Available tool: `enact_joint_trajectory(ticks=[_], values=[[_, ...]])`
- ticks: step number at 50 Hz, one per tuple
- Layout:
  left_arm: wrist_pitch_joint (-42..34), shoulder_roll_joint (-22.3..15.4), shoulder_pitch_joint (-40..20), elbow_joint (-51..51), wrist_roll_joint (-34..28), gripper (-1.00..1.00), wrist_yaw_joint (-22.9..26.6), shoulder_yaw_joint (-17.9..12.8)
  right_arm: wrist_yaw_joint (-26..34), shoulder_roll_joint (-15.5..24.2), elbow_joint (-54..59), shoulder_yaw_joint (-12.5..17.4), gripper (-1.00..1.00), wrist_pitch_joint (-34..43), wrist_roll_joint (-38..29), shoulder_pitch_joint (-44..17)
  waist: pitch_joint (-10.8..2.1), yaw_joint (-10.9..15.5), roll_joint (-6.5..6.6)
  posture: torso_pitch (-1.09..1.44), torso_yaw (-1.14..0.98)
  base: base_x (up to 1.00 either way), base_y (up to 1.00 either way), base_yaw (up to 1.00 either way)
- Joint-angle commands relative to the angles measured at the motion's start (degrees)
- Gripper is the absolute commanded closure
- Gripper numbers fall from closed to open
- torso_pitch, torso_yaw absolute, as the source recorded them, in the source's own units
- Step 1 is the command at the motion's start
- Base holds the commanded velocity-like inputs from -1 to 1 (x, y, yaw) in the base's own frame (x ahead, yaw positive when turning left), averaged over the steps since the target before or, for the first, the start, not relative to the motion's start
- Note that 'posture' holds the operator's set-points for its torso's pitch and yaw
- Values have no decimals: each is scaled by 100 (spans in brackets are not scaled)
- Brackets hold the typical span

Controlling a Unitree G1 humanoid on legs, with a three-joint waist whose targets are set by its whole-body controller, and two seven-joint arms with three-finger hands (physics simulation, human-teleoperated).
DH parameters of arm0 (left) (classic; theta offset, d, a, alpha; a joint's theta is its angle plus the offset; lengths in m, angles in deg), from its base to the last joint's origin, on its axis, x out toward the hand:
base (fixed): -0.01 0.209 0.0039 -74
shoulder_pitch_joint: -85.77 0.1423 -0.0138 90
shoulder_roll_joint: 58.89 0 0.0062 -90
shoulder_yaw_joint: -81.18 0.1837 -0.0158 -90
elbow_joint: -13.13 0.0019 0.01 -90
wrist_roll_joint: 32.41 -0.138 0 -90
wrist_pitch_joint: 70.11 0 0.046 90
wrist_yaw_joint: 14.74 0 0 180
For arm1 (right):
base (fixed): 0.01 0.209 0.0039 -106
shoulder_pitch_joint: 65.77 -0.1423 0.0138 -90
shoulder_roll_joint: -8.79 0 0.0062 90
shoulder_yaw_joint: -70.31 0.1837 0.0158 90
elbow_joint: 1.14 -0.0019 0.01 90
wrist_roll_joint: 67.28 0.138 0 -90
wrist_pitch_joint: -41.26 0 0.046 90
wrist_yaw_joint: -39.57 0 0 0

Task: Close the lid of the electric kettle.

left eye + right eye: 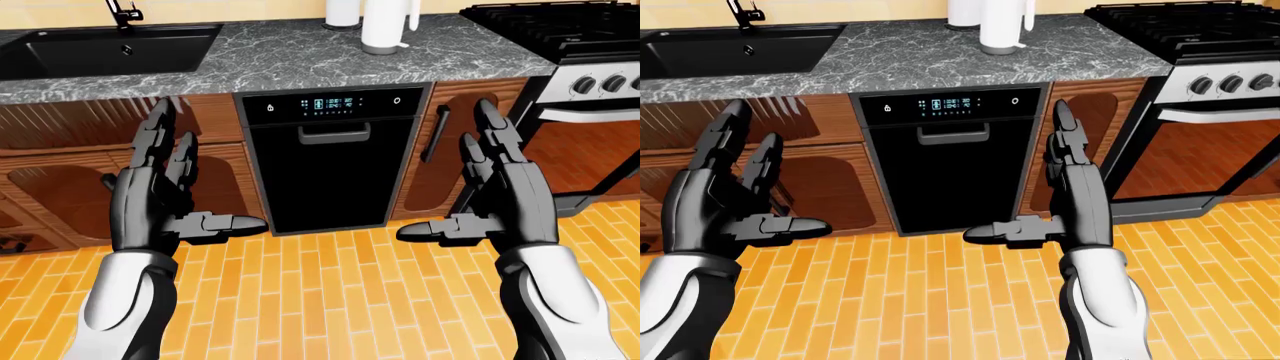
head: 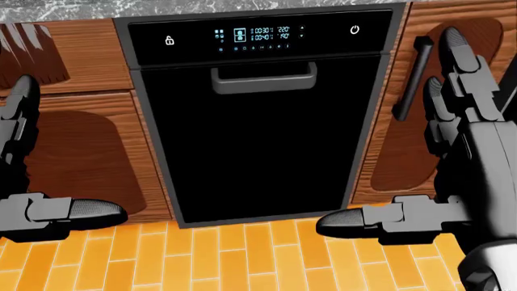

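Before a kitchen counter, the robot's two hands hang over an orange brick-pattern floor point(image 1: 300, 300), both empty & spread wide. L hand point(image 1: 150, 195) shows in the left-eye view at lower left, fingers point(image 1: 158, 135) pointing up twd the counter, thumb stuck out sideways to the view's right; R hand point(image 1: 505, 195) mirrors it at lower right, fingers point(image 1: 490, 127) up, thumb pointing to the view's left. Neither hand touches anything. Between them, centre of view, stands a black dishwasher point(image 1: 330, 172) w/ a lit control strip and a bar handle near its top, set under a grey marbled countertop point(image 1: 300, 60). Wooden cabinet fronts point(image 1: 70, 172) flank the dishwasher on both sides. At top centre of the left-eye view, well apart from both hands, a white electric kettle point(image 1: 385, 26) stands upright on the countertop, cut off by the frame's top edge, so its lid is out of sight & whether it's up or down can't be told. Just left of it, a second white cylindrical item point(image 1: 343, 13), also cropped. Top left: a black sink point(image 1: 100, 49) sunk in the countertop, w/ a dark tap point(image 1: 122, 11) above it. Top right: a stove point(image 1: 570, 37) w/ black grates and knobs on its metal face. The head view looks lower, filled mostly by the dishwasher.
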Motion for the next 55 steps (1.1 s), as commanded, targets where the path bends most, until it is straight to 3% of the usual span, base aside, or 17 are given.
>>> enact_joint_trajectory(ticks=[1, 10, 11, 13, 21, 25, 27, 29, 31, 34, 36, 41, 44, 45, 47, 49, 55], values=[[106, -47, -128, -207, 14, -100, -6, -42, -57, 27, -140, 11, -100, -179, 45, -106, -99, 0, 9, 0, 0, 0, 0, 0], [253, -53, -111, -81, -22, -100, 50, -50, -109, 82, -226, 22, -100, -14, 112, -155, -110, 0, 17, 0, 0, 0, 0, 0], [183, -60, -127, -134, 4, -100, 34, -74, -110, 85, -218, 32, -100, -25, 121, -152, -224, -12, 31, 0, 0, 5, 0, 0], [169, -64, -128, -145, 8, -100, 30, -74, -117, 92, -194, 39, -100, -59, 130, -139, -50, -14, 53, 0, 0, 6, 0, 0], [198, -77, -95, -147, 3, -100, 47, -88, -151, 90, -212, 50, -100, -34, 179, -115, 153, -20, 153, 0, 0, 20, 0, 0], [191, -77, -110, -148, -6, -100, 50, -88, -165, 95, -168, 64, -100, -79, 207, -108, 207, 8, 85, 0, 0, 38, 0, 0], [184, -78, -111, -154, -7, -100, 54, -89, -172, 101, -151, 56, -100, -111, 209, -90, 163, 21, 67, 0, 0, 41, 0, 0], [189, -81, -118, -144, -14, -100, 58, -86, -177, 109, -158, 46, -100, -97, 202, -99, 149, 45, -45, 0, 0, 39, 0, 0], [255, -71, -73, -110, -42, -100, 87, -79, -177, 116, -137, 28, -100, -125, 193, -83, 107, 46, -301, 0, 0, 41, 0, 0], [256, -66, -85, -102, -47, -100, 89, -81, -176, 118, -172, 34, -100, -67, 187, -104, 161, 17, -283, 0, 0, 40, 0, 0], [300, -60, -87, -59, -81, -100, 96, -44, -172, 107, -140, 46, -100, -127, 195, -80, 98, -17, -234, 0, 0, 40, 0, 0], [245, -62, -97, -95, -62, -100, 96, -67, -177, 101, -112, 34, -100, -160, 195, -66, 132, -83, 9, 0, 0, 40, 0, 0], [299, -50, -75, -59, -91, -100, 116, -45, -174, 101, -132, 35, -100, -139, 191, -62, 7, -132, 405, 0, 0, 40, 0, 0], [277, -51, -77, -76, -85, -100, 114, -54, -176, 102, -134, 21, -100, -146, 187, -53, 10, -84, 362, 0, 0, 41, 0, 0], [273, -50, -73, -80, -83, -100, 118, -63, -175, 100, -130, 21, -100, -161, 182, -41, 180, -75, 438, 0, 0, 40, 0, 0], [322, -39, -51, -47, -110, -100, 128, -38, -178, 101, -140, 7, -100, -151, 171, -37, 116, 5, 376, 0, 0, 40, 0, 0], [309, -35, -43, -70, -102, -100, 142, -64, -181, 93, -144, -36, -100, -191, 116, 10, 116, 106, 66, 0, 0, 40, 0, 0]])
